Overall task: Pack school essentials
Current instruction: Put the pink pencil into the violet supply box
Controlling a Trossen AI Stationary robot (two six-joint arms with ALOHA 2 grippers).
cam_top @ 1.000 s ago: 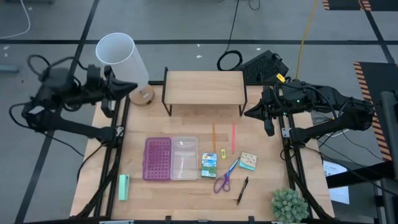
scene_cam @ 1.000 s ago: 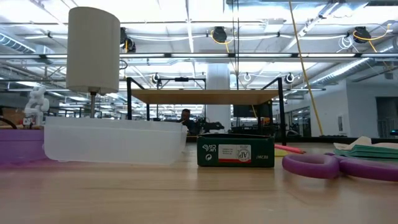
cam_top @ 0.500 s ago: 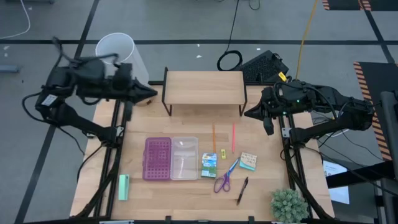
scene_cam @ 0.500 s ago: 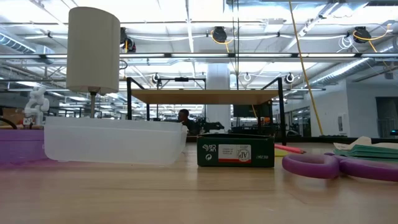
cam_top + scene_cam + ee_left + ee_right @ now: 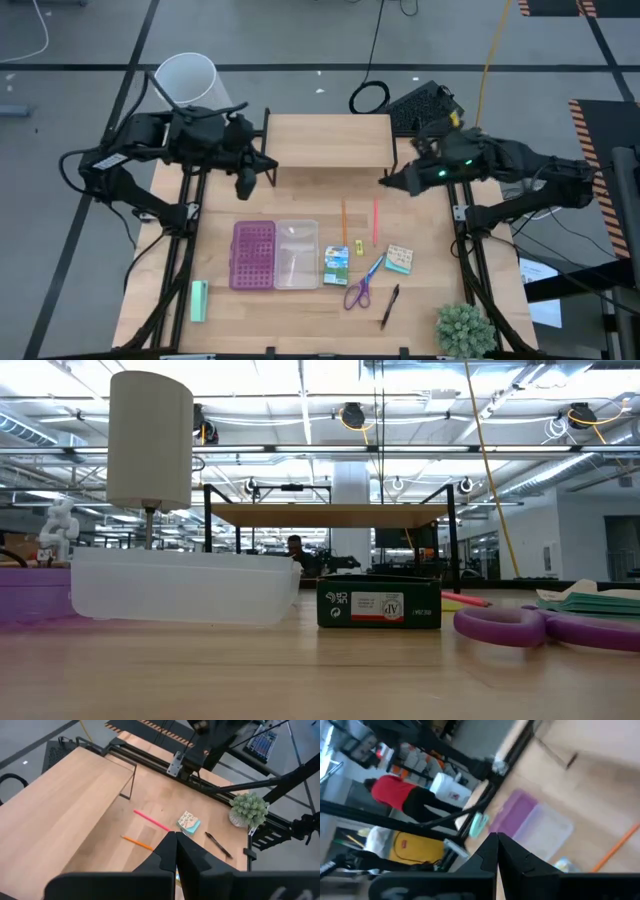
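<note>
Across the middle of the high view a wooden table [image 5: 300, 320] is seen, with a small wooden shelf [image 5: 327, 140] on black legs at its upper centre and a white lamp shade [image 5: 190, 85] at the upper left. Over the shelf's left corner the left gripper [image 5: 246, 182] is held, its fingers [image 5: 167, 851] pressed together in its wrist view. At the shelf's right end, clear of the table top, the right gripper [image 5: 384, 180] is found, its fingers [image 5: 492, 851] likewise closed against each other. Below the shelf, at the frame's centre, a purple studded case [image 5: 274, 255] lies open, its clear half on the right. A potted plant [image 5: 464, 330] is set at the lower right corner and a mint-green block [image 5: 198, 300] at the lower left. Right of the case the stationery is laid out: purple scissors [image 5: 361, 287] at the bottom, a green packet [image 5: 336, 264] just beside the case, a teal pad [image 5: 398, 259] farther right, an orange pencil [image 5: 344, 222] and a pink pencil [image 5: 375, 220] above them, a black pen [image 5: 389, 306] lowest, and a tiny yellow piece [image 5: 359, 247] between packet and pad.
</note>
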